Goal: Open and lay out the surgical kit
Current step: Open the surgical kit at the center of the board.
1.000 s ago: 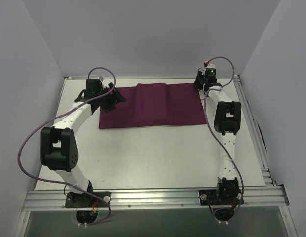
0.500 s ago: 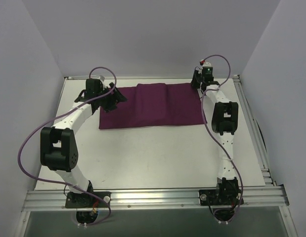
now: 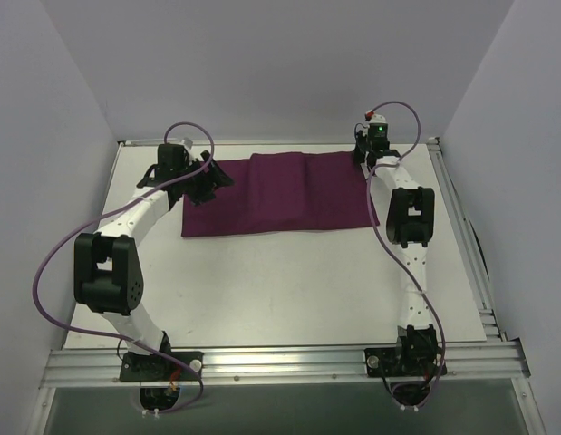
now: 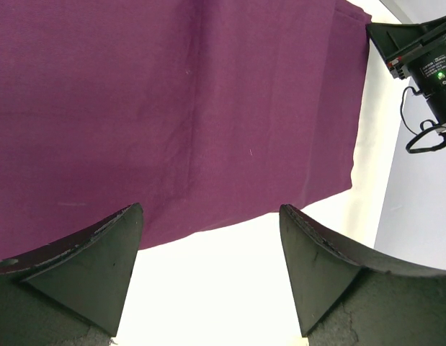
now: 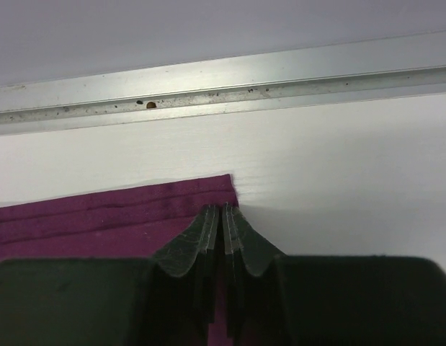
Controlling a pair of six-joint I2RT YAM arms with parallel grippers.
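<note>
The dark purple cloth wrap (image 3: 275, 195) lies flat and folded shut at the far side of the white desk (image 3: 289, 281), with its far edge near the silver metal rail (image 5: 280, 83); a folded flap shows across its middle part; no tray and no shiny tools for cutting can be seen, so they may be hidden inside, but I cannot tell. The left tool (image 4: 208, 216) hangs just over the left end of the cloth with its two fingers spread wide and nothing between them; the near edge of the cloth runs right under it. The right tool (image 5: 223, 209) is down at the far right corner of the cloth; its fingers (image 5: 201, 238) are pressed together, and it looks like they pinch the very edge of the cloth there. I think the job is only at its start, since the wrap is not opened yet. The cloth looks soft, thin and light; it will bend and drape, not hold its shape, so a corner or an edge is the best place to take it, and a small pinch should be enough. If hard metal things sit inside, the middle will be heavier and they could slide or spill out; so the flap should be peeled back slowly and low, not yanked up. A thin edge can also slip out from shut fingers, so the pinch needs a good bite of cloth.
</note>
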